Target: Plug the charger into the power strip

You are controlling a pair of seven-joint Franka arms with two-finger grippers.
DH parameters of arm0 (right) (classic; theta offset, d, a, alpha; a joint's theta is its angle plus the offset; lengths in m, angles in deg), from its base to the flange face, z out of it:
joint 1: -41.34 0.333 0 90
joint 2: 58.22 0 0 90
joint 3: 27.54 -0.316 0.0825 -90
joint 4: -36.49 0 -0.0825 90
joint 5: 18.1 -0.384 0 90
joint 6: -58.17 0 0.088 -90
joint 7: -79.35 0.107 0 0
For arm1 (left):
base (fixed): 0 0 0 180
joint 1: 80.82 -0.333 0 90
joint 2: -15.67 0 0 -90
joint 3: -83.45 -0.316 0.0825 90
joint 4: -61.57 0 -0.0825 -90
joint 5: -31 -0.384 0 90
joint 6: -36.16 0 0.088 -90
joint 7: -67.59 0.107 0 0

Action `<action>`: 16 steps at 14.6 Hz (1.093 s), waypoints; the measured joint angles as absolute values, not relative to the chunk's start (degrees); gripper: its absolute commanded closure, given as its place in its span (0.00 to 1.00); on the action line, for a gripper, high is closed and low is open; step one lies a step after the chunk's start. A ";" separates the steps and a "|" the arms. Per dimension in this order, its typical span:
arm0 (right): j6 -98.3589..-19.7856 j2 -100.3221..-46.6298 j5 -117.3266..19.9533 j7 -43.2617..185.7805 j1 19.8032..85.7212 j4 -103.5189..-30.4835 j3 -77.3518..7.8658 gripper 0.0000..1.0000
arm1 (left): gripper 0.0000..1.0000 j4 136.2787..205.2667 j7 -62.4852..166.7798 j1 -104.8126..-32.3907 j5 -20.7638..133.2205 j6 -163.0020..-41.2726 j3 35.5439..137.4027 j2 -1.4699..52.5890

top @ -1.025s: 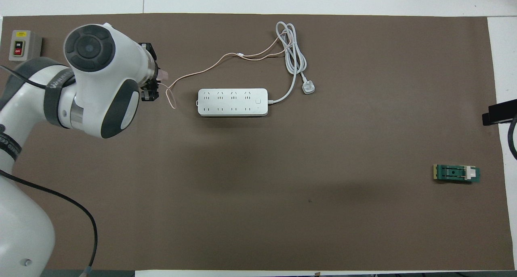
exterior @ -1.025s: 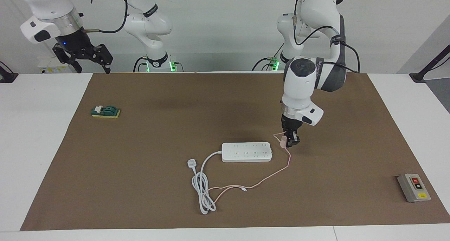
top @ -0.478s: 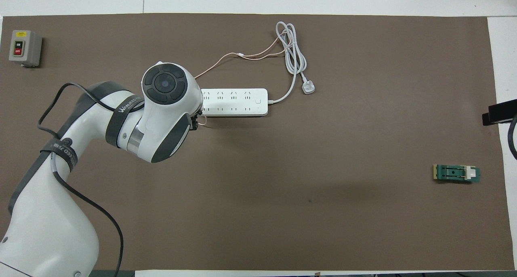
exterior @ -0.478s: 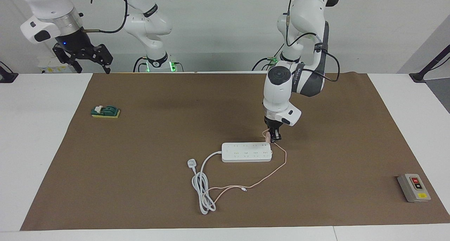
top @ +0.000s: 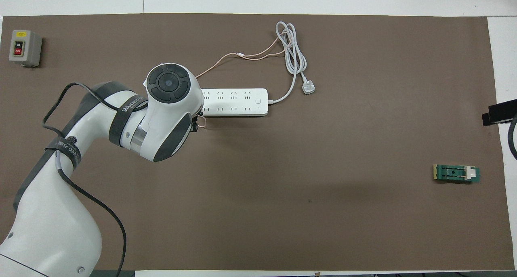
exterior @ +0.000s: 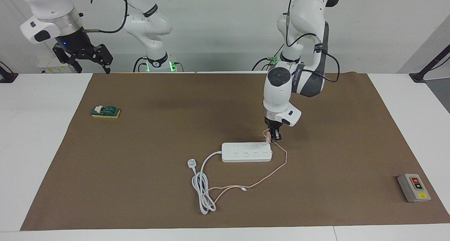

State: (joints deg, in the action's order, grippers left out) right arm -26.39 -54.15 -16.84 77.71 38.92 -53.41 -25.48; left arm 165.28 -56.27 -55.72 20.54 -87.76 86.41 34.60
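Observation:
The white power strip (exterior: 246,152) (top: 236,102) lies flat in the middle of the brown mat, its thick white cord coiled beside it. My left gripper (exterior: 274,137) is shut on the small pale-pink charger (exterior: 268,137) and holds it just above the strip's end toward the left arm's end of the table. The thin pink cable (exterior: 267,175) (top: 226,59) trails from the charger across the mat to the coiled cord. In the overhead view my left arm hides the charger and most of the gripper. My right gripper (exterior: 88,60) is open and waits high at the right arm's end of the table.
A white three-pin plug (exterior: 191,162) (top: 308,89) lies on the mat by the strip's cord. A grey box with red and yellow buttons (exterior: 414,187) (top: 24,48) sits at the left arm's end. A green block (exterior: 105,111) (top: 456,173) lies toward the right arm's end.
My left gripper carried the charger down from above the mat beside the strip to just over the strip's end, then held nearly still. The right arm has not moved.

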 measured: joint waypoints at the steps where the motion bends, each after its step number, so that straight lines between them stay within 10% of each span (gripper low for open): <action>1: -26.39 -54.15 -16.84 77.71 38.92 -53.41 -25.48 0.00 | 1.00 165.25 -55.56 -55.72 20.72 -87.78 86.42 34.65; 16: -26.39 -54.15 -16.84 77.71 38.92 -53.41 -25.48 0.00 | 1.00 156.36 -50.29 -55.73 24.87 -81.60 87.18 41.36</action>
State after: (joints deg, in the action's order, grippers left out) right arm -26.39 -54.15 -16.84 77.71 38.92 -53.41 -25.48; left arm 156.36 -50.29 -55.73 24.87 -81.60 87.18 41.36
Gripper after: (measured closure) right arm 0.000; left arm 0.665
